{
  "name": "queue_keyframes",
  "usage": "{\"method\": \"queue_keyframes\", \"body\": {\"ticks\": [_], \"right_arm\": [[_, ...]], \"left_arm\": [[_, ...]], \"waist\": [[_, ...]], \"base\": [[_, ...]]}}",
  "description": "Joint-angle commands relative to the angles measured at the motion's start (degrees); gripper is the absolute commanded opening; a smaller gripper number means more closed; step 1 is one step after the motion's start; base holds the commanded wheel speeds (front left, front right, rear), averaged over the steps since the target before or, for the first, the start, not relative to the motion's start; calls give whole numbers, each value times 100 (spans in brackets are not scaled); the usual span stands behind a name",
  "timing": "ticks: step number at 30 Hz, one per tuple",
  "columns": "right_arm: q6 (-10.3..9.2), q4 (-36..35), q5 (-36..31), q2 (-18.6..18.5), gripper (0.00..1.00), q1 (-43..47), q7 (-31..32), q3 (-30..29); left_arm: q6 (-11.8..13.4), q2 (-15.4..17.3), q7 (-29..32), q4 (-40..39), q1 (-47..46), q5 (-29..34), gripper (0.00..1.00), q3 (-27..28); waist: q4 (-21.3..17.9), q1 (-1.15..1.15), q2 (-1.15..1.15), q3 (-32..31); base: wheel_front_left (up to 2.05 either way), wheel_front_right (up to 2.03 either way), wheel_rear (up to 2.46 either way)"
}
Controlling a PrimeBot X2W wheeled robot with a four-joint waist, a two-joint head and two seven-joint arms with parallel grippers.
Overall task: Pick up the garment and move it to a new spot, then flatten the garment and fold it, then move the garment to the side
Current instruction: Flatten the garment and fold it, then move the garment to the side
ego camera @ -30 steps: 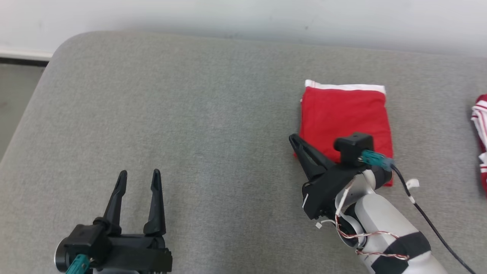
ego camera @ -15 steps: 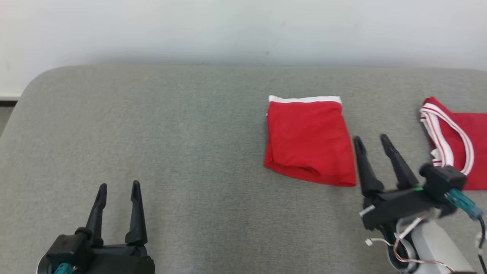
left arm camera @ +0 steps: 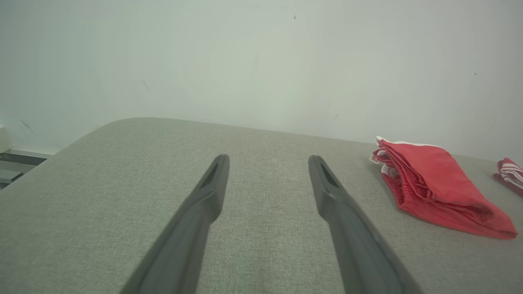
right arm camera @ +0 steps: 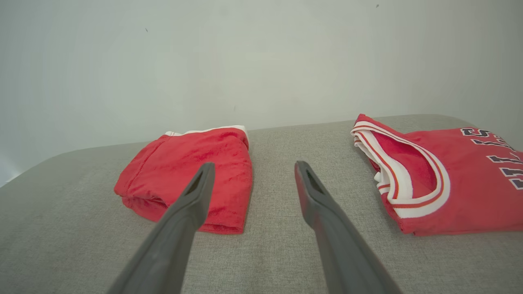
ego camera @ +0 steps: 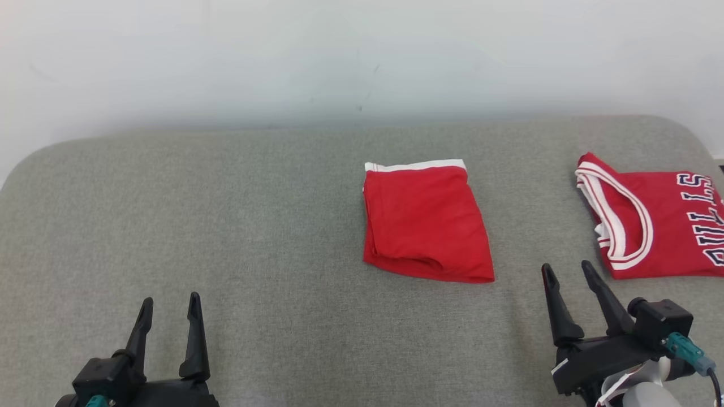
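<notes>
Shorts (ego camera: pixel 424 223) look soft and floppy (light too, I'd guess), so pinch the thick folded edge. Left gripper (ego camera: pixel 171 299) and right gripper (ego camera: pixel 565 267) both gape, empty.

Red garment (ego camera: pixel 424 223), white-banded, lies folded flat right of centre

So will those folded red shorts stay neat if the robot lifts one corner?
Probably not: the shorts are soft cloth with loose layers at the edge, so they'd likely droop and unfold. They look thin, so probably light. Pushed across the woven grey cushion, they'd likely bunch rather than slide.
</notes>
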Motion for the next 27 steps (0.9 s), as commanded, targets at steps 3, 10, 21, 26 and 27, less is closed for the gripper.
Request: {"method": "queue_keyframes", "body": {"ticks": [3,10,21,26,27], "right_arm": [[-17,53,85,0,100,96,-98,109],[-17,-1,326,76,100,204,-169,141],[-17,97,368,133,100,310,-187,45],[-17,112,353,125,100,336,-189,4],[-17,121,344,120,100,330,-189,6]], "left_arm": [[-58,2,0,87,23,51,100,71],[-87,3,0,149,124,46,100,61],[-89,3,0,223,209,49,100,67],[-103,3,0,306,208,74,100,65],[-105,3,0,328,197,78,100,71]], "waist": [[-109,1,0,-158],[-132,1,0,-267],[-152,1,0,-367],[-171,1,0,-376],[-181,1,0,-373]], "base": [[0,0,0],[0,0,0],[0,0,0],[0,0,0],[0,0,0]]}}
